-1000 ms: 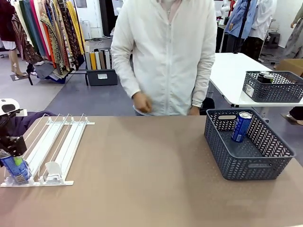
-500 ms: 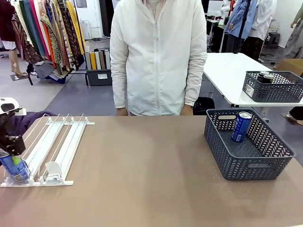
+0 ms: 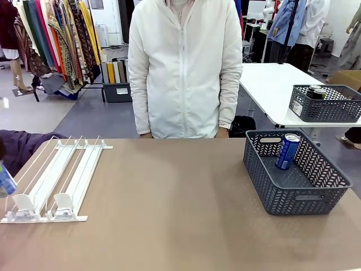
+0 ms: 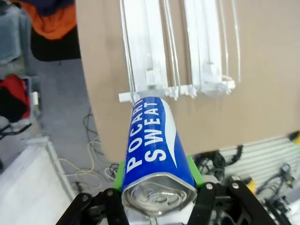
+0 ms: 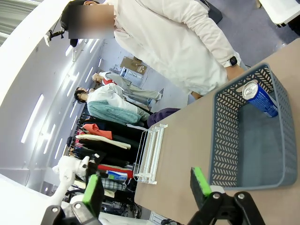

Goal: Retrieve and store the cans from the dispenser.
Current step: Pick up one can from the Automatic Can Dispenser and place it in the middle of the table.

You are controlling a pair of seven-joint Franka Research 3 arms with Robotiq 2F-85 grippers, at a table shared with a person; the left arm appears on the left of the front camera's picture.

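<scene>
- Front view: one white rack [image 3: 56, 178] at the left end of the brown table [image 3: 169, 214], two white paddles [image 3: 42, 204] parked at its near stop bar, lanes running from near edge toward the far edge.
- One blue can [image 3: 5, 180] at the picture's left edge, off the rack's near left corner, tilted, mostly cut off.
- One dark grey basket [image 3: 293, 172] at the table's right end, one blue can [image 3: 287, 151] inside, leaning against the far wall, silver top up and tipped toward the far side.
- Second grey basket [image 3: 326, 103] on a white table behind, dark cans inside, count not clear.
- One person in a white jacket [image 3: 183, 68] standing at the far edge, hands low behind it.
- Left wrist view: left gripper [image 4: 157, 180] clamped on the blue can [image 4: 154, 145], green pads on both sides of it; long axis along the fingers, silver top toward the camera, base pointing at the rack's [image 4: 178, 51] stop bar below.
- Right wrist view: right gripper [image 5: 145, 187] spread wide, nothing between the pads, raised above the table's near right corner; basket [image 5: 243, 131] and its can [image 5: 258, 96] ahead.
</scene>
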